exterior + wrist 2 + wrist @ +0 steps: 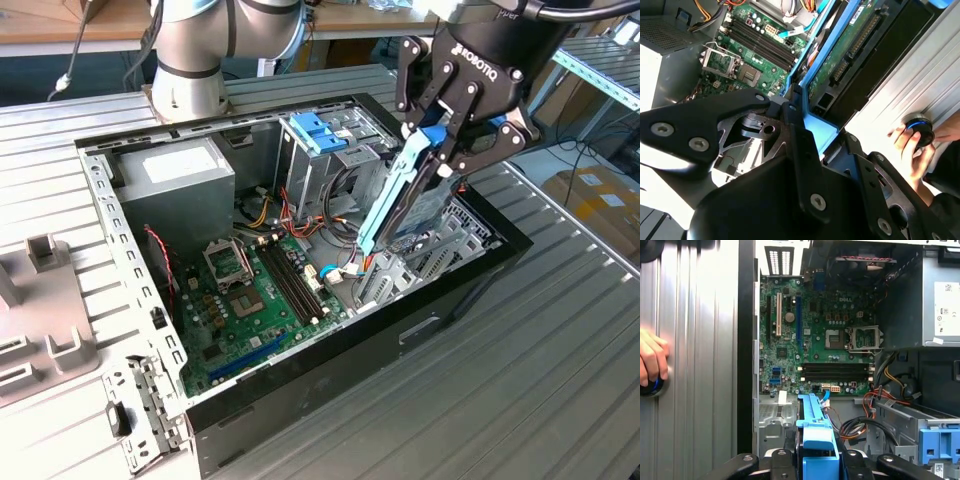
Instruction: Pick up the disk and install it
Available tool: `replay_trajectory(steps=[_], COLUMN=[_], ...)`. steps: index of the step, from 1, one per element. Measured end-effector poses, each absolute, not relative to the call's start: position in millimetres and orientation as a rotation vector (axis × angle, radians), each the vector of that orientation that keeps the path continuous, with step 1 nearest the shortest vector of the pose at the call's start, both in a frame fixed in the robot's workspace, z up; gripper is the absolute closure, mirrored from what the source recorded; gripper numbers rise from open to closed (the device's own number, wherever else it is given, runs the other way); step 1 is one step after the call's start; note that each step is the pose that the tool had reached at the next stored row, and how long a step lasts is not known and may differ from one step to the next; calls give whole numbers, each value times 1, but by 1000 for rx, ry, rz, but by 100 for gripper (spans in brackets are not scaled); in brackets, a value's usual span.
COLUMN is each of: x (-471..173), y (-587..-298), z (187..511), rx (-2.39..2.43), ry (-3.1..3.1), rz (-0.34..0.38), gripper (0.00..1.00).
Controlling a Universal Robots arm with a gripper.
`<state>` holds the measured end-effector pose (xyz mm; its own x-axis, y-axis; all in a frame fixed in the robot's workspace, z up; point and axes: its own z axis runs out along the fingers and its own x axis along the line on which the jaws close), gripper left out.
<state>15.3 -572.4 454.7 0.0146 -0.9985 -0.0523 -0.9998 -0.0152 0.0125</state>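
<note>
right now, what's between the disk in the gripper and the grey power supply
The blue-topped metal cage and a tangle of cables, in the exterior view.

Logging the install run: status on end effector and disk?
End effector shut on the disk. Disk on edge, tilted, lower end inside the open computer case. Cables bunched beside it; a person's hand on the table outside the case.

The black metal fingers (795, 110) are clamping the flat rectangular disk (850, 47) by its blue plastic rail. Beyond the fingers, a green motherboard (752, 47) is showing. Beside them, a person's hand (912, 152) is gripping a round black knob (918, 126) on the ribbed silver desk (925, 70).
</note>
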Motion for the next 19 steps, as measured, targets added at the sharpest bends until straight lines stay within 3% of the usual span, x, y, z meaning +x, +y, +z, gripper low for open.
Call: replay_trajectory(steps=[19], x=[35], y=[-572], z=[454], rx=[-2222], ry=[2180], rz=[72], gripper=[63])
